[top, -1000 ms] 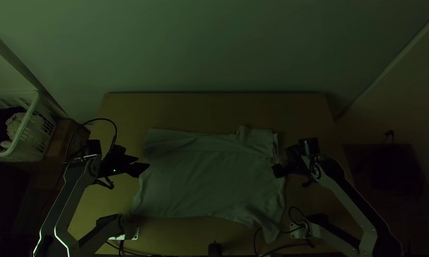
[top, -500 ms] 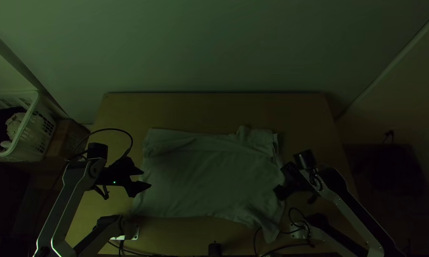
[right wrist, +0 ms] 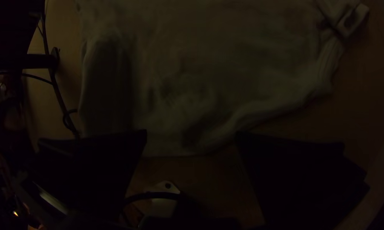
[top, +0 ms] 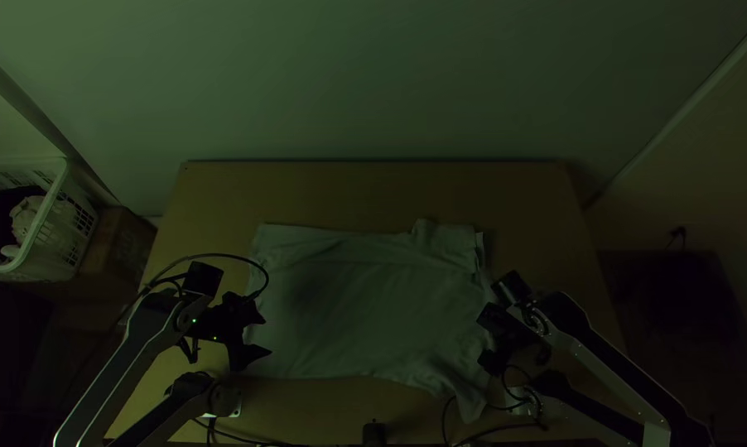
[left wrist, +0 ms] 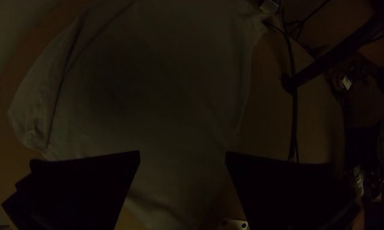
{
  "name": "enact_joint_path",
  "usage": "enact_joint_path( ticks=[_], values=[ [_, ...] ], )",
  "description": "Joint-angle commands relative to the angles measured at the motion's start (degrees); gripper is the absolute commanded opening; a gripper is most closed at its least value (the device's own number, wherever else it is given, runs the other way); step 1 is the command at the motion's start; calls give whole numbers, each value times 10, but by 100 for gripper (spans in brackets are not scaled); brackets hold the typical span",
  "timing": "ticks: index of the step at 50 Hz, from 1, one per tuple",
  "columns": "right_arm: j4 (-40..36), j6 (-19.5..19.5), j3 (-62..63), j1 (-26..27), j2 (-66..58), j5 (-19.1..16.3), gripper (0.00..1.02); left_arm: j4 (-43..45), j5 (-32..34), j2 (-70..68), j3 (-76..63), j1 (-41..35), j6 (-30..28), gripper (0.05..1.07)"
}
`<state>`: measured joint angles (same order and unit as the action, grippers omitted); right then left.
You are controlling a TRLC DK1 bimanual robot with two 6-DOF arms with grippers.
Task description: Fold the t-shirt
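The pale t-shirt (top: 365, 306) lies spread across the near half of the table, with a folded-over strip along its far edge and a corner pointing toward the near edge at right. At the shirt's left edge is my left gripper (top: 262, 335), open, its fingertips over the cloth. My right gripper (top: 483, 338) is at the right edge. In the left wrist view, cloth (left wrist: 158, 98) extends beyond and between the parted fingers of the left gripper (left wrist: 182, 154). The right wrist view has the shirt's edge (right wrist: 179, 142) between the spread fingers of the right gripper (right wrist: 191, 133).
Bare wooden table (top: 373, 190) stretches beyond the shirt. A white laundry basket (top: 50, 223) with clothes and a cardboard box (top: 121, 248) stand off to the left. Cables (top: 448, 418) and a black post (top: 374, 432) are at the near edge.
My left gripper has moved toward the near edge, its fingers as wide apart as a second ago. The right gripper has also come nearer the near edge. The shirt lies unchanged.
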<state>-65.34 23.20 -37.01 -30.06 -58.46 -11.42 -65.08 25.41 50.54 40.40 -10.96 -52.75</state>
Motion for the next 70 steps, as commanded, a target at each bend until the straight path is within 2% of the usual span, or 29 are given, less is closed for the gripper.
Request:
enact_joint_path(
  ticks=[1,13,19,25,39,59,70],
  values=[
    [-15,19,5,-14,-11,0,95,-13,-14,-26,-40,-24,-13,102],
    [-16,34,4,-32,-46,3,95,-5,-25,-41,-54,-42,-10,102],
    [-15,58,17,-29,-59,22,95,-7,-31,-48,-61,-47,-10,102],
    [-15,65,19,-32,-67,25,95,-14,-48,-53,-72,-78,-10,102],
    [-2,65,17,-46,-108,32,95,-7,-97,-42,-89,-179,9,102],
    [9,64,31,-68,-113,32,94,38,-135,-38,-117,-189,22,102],
    [24,59,29,-82,-120,32,94,51,-151,-37,-125,-219,38,102]
  ],
)
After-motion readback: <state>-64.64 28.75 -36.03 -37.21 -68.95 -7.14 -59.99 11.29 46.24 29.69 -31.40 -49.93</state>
